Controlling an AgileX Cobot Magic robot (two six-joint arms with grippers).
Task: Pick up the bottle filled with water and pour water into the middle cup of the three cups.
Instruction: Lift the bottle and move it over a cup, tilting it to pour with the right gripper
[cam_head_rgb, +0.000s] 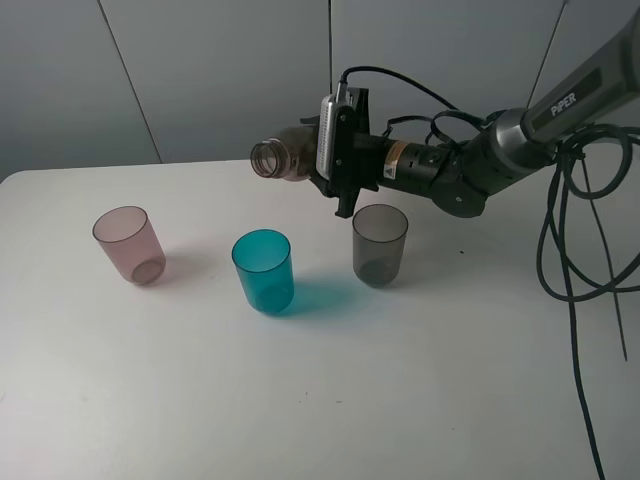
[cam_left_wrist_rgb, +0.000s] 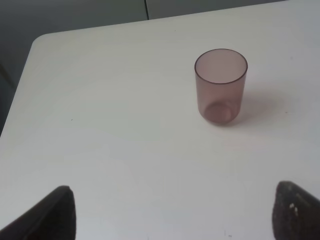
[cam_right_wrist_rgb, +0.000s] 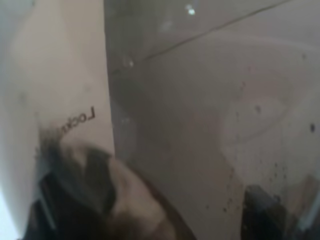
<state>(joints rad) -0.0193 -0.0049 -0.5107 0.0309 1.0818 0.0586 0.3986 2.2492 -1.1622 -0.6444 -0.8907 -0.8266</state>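
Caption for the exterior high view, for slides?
Right gripper holds the bottle tipped sideways, no stream visible into the middle cup.

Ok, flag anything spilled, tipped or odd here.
Only the bottle is off upright: the right claw holds it sideways in midair. The pink cup, teal cup and grey cup stand upright; no spilled water shows.

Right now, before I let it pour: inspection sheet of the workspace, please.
Surface: white table, no spill seen.
Job's things: bottle held about horizontal above the table, mouth toward the pink cup's side, no stream seen. Teal cup upright in the middle, pink cup and grey cup upright either side, all apart.
Clutter: nothing seen.
Pincers: right pincer shut on the bottle; left pincer open, empty, facing the pink cup.
Cables: black cables hang beside the right arm, apart from the cups.
Surroundings: grey wall panels.
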